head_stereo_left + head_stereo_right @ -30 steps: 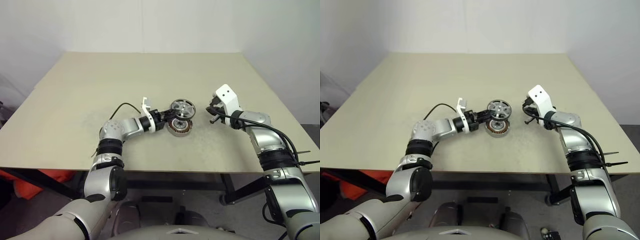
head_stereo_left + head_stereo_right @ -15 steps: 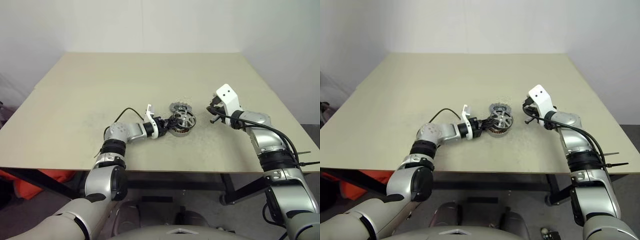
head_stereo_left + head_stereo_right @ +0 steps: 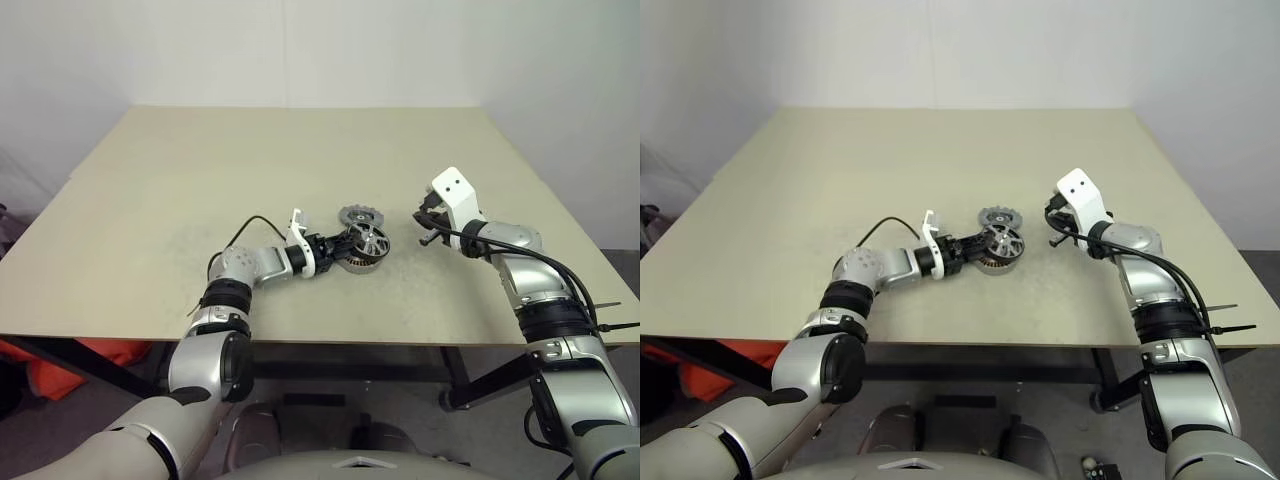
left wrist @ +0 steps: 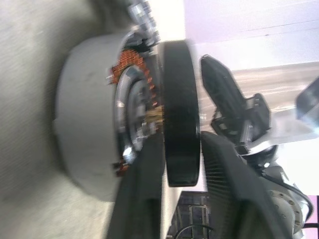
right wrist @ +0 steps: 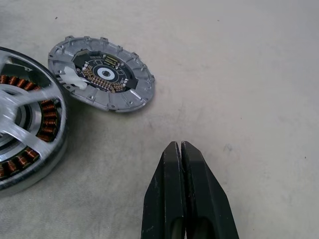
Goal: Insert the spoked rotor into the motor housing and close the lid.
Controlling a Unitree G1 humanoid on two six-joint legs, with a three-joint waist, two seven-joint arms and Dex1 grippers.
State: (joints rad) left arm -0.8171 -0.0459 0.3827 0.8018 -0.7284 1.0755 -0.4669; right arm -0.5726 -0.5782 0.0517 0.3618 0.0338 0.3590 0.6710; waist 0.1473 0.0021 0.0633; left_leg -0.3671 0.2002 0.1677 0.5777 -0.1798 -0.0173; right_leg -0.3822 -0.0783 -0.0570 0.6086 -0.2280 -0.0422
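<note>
Left end effector [image 3: 338,250] sits low over the desk [image 3: 200,170] with its two black fingers [image 4: 144,199] either side of the rim of the spoked rotor [image 3: 369,240]; in the left wrist view the dark rim stands edge-on between them, but you can't tell for sure if the pads are pinching it or have just eased off, so treat the grip as uncertain. Rotor looks tipped, leaning on the motor housing [image 3: 352,262] rather than seated flat, one edge down on the housing and the other lifted. To do this step well, you'd want to level the rotor first, line its hub up over the silvery centre, then lower straight and only release once it sits flush; letting go while it's tilted risks it jamming against the copper windings or sliding off. Rotor is shiny silver with spoke cut-outs round a hub and a dark outer band. Housing is a round grey body, copper coils showing round the inside. Lid [image 5: 102,79] lies flat on the desk just beyond the housing, grey, notched rim, small circuit ring in the middle, untouched. Right end effector [image 3: 424,222] hovers off to the right, well apart from the parts, fingers pressed together, holding nothing.
</note>
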